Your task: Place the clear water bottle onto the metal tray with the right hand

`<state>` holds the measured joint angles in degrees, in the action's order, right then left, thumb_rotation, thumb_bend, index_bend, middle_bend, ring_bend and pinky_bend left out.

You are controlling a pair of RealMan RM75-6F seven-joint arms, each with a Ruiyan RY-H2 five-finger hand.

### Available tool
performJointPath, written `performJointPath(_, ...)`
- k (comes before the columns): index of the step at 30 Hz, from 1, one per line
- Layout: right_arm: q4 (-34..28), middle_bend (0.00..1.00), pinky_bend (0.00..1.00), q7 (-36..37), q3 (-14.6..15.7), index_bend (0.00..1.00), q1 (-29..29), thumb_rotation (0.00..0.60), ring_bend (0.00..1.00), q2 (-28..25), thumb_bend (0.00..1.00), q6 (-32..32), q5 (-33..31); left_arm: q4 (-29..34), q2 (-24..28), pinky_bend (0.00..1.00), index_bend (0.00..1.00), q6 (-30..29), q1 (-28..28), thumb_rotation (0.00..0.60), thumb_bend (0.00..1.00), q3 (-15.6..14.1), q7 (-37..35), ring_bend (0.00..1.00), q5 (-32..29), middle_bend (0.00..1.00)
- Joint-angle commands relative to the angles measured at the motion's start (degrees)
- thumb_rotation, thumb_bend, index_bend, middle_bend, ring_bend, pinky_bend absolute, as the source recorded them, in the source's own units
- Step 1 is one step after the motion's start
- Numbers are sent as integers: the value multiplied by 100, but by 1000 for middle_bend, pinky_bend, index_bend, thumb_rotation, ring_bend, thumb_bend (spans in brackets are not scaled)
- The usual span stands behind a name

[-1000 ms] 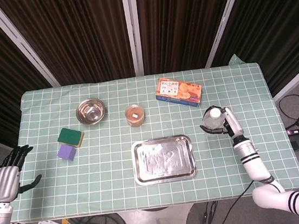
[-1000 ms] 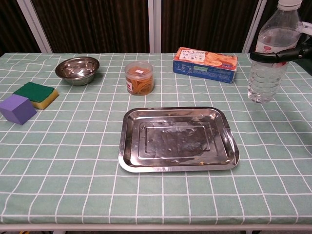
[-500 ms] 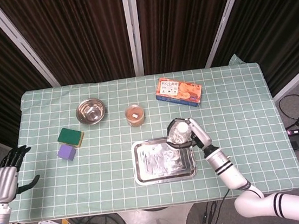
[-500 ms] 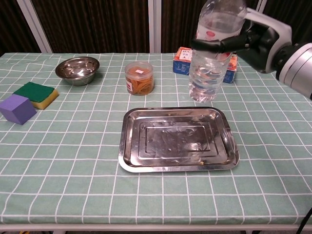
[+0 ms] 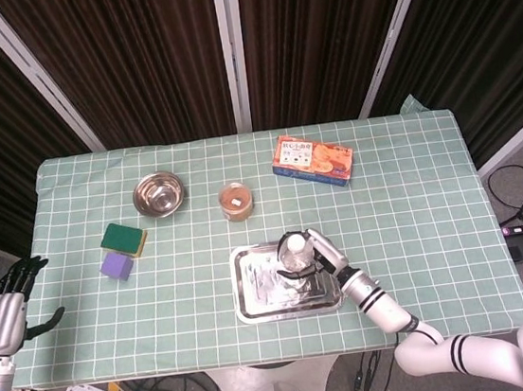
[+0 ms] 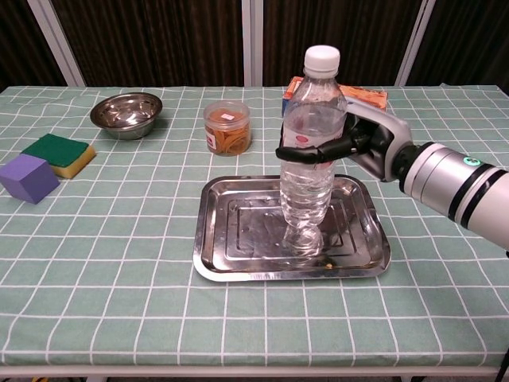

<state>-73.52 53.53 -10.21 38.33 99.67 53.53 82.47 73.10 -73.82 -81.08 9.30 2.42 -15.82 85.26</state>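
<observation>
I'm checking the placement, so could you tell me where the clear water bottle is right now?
The clear water bottle is upright over the metal tray, right of its centre in the chest view, gripped by the right hand.

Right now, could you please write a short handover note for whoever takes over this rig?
Right hand: grips the clear water bottle around its middle, bottle upright.
Left hand: off the table's left edge, fingers apart, holding nothing.
Bottle: over the metal tray, base at or just touching the tray floor; contact cannot be confirmed.
Done: bottle is at the tray.
Left: settle it if needed, release, and withdraw the right hand without tipping it.
</observation>
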Motion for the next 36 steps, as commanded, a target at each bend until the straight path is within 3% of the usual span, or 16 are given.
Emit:
performJointPath(1,205,565,386,41,97,726,51,600,375,116,115,-16,112,-24,-7,193,185,-4,-2,561,258,3,-17,109,0,207)
performJointPath(5,392,536,378,78,214,686,96,600,357,159,71,48,307,-48,-19,193,185,-27,-17,562,257,18,-71,110,-11,207)
performJointPath(7,427,488,349,174,330,597,134,600,305,109,21,40,458,-73,-50,193,185,-66,-27,565,257,29,-98,110,-5,207)
performJointPath(11,317,242,156,431,592,110,264,600,78,-198,0,-51,802,-99,-76,193,185,-81,-23,567,258,30,-102,110,18,207)
performJointPath(12,279,165,99,449,646,37,288,600,33,-286,0,-72,858,-96,-75,193,185,-84,-20,565,258,34,-102,110,21,207)
performJointPath(16,-21,11,0,214,825,0,316,600,0,-800,0,-136,956,-62,-65,193,185,-81,-6,564,257,38,-77,110,37,207)
performJointPath(23,-1108,0,0,-758,972,0,85,600,0,-2177,0,-152,650,54,-44,193,185,-77,6,565,257,30,18,109,61,207)
performJointPath(27,-1821,0,0,-2342,1091,0,-196,600,0,-3294,0,-88,201,156,13,193,185,-80,0,562,257,30,104,110,54,207)
performJointPath(30,-2065,0,0,-4477,1097,0,-595,600,0,-3627,0,450,-463,218,44,193,185,-15,8,563,257,23,152,110,17,207)
performJointPath(33,-2186,0,0,-6422,1021,0,-1010,600,0,-3476,0,1344,-1200,237,52,193,185,36,28,560,257,26,203,109,-2,207)
performJointPath(36,-1947,0,0,-7273,937,0,-1286,600,0,-3074,0,2028,-1403,232,39,193,185,65,52,560,257,44,218,110,-18,207)
